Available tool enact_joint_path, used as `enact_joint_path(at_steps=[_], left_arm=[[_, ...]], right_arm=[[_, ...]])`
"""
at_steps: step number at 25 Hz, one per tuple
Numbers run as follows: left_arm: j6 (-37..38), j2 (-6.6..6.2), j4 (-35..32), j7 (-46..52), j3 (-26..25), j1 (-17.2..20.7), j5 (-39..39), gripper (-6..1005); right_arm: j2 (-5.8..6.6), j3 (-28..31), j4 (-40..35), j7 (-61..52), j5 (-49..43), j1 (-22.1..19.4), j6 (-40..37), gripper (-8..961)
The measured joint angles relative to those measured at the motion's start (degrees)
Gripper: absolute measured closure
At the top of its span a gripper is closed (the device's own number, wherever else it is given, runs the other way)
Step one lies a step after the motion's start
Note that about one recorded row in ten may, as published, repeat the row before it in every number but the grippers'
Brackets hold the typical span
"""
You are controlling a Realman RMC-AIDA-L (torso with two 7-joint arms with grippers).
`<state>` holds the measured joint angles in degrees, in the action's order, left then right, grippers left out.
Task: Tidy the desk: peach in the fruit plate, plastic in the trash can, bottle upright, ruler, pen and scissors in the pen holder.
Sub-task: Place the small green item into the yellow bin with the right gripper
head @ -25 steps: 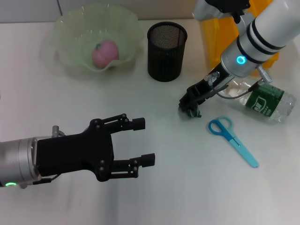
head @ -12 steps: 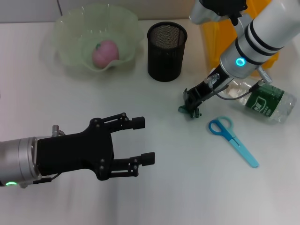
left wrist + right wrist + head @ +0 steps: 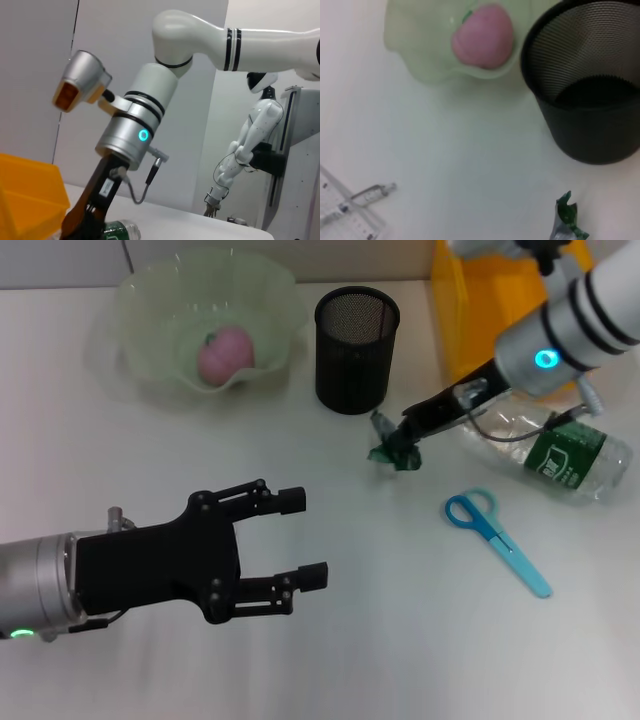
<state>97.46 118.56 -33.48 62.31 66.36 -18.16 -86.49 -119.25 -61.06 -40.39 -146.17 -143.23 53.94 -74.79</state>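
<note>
Green plastic (image 3: 388, 448) pinched in right gripper (image 3: 398, 443), lifted off desk (image 3: 380, 620)

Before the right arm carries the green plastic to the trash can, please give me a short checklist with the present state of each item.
1. Right gripper shut on the green plastic scrap: ok, the scrap hangs at its tip.
2. Scrap lifted off the table: cannot tell; it looks raised near the pen holder.
3. Yellow trash can close behind the right arm: ok.
4. Left gripper out of the way: ok, open at the near left.
5. Bottle upright: not ok, it lies on its side.
6. Peach in the fruit plate: ok.
</note>
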Motion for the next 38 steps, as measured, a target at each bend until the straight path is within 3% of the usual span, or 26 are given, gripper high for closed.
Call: enact_joint_path(at_steps=[3, 9, 15, 22, 27, 32, 38], left_arm=[[0.0, 0.0, 0.0, 0.0, -0.1, -0.3, 0.0, 189], [-1.0, 0.08, 0.0, 0.0, -0.2, -0.5, 0.5, 189], [-1.5, 0.0, 1.2, 0.1, -0.2, -1.0, 1.9, 189], [-2.3, -0.02, 1.3, 0.6, -0.3, -1.7, 2.2, 189], [-3.6, 0.07, 2.1, 0.4, -0.7, -2.4, 2.4, 189], [-3.8, 0.09, 2.4, 0.5, -0.7, -3.2, 2.5, 189], [-4.2, 0.09, 2.6, 0.6, -0.7, -3.9, 2.6, 189]], right_arm=[[0.07, 0.2, -6.8, 0.2, 2.0, -4.2, -2.7, 956], [0.15, 0.9, -21.7, 6.8, 16.4, -16.3, -4.6, 954], [0.25, 7.2, -23.2, 18.0, 30.5, -23.3, -3.9, 953], [0.48, 14.1, -22.9, 24.3, 33.0, -24.9, -4.5, 954], [0.29, 19.8, -17.9, 29.7, 33.6, -24.3, 0.9, 936], [0.42, 20.0, -12.5, 33.0, 35.1, -22.8, 11.4, 917], [0.81, 18.8, -7.9, 35.0, 32.2, -19.2, 18.0, 895]])
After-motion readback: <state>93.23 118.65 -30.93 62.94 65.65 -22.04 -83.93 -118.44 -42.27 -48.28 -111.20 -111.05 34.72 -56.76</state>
